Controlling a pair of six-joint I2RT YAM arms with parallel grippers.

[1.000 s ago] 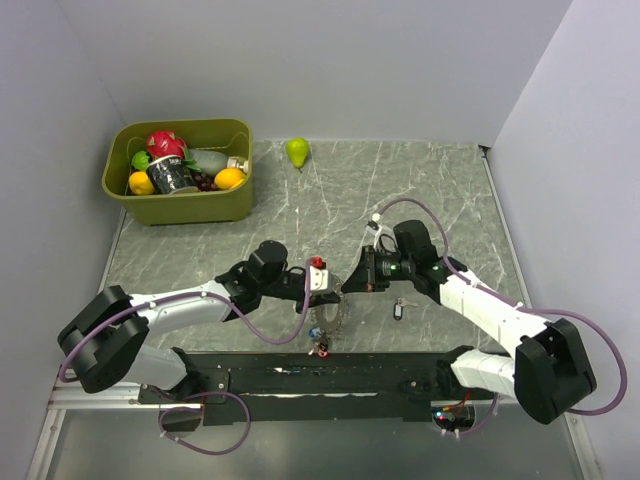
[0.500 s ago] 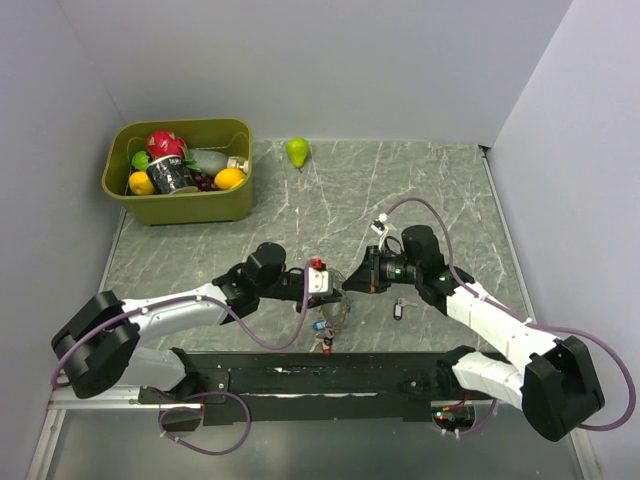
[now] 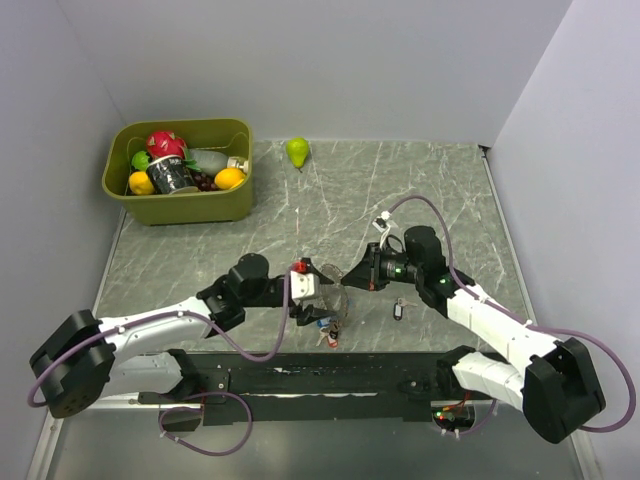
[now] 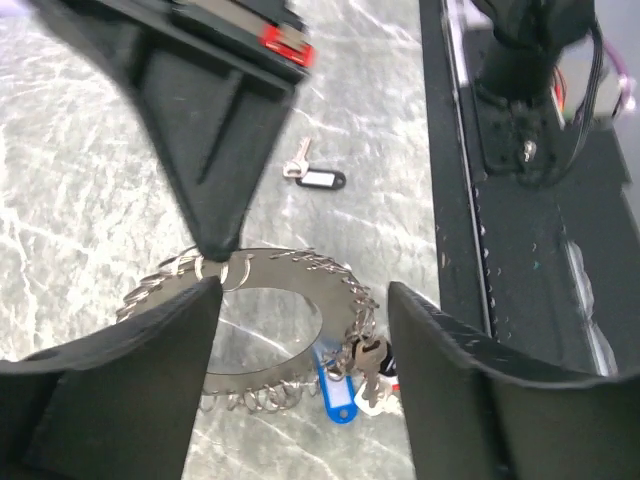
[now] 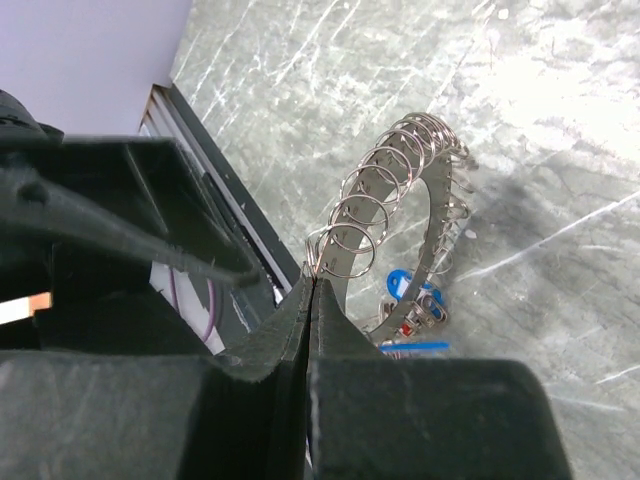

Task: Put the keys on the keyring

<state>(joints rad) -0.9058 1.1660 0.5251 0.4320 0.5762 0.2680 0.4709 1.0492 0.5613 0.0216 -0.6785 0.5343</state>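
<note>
The keyring (image 4: 300, 262) is tilted up near the front edge of the table (image 4: 90, 130). A few keys (image 4: 340, 392) with blue and red tags are already dangling from its low side. One loose key (image 4: 318, 179) with a dark tag lies flat on the table, well apart from the ring, over by the right arm.

The right gripper (image 5: 312, 280) is clamped shut on one of the little wire loops on the rim, so it's the one holding the ring. The left gripper (image 4: 300, 300) has its jaws spread, one finger either side of the ring, and as far as we can tell it's gripping nothing.

Our take: keep the right pinch dead steady and back the left straight out so it doesn't snag those loops. Then go for the loose key by its tag, not the tiny blade.
</note>
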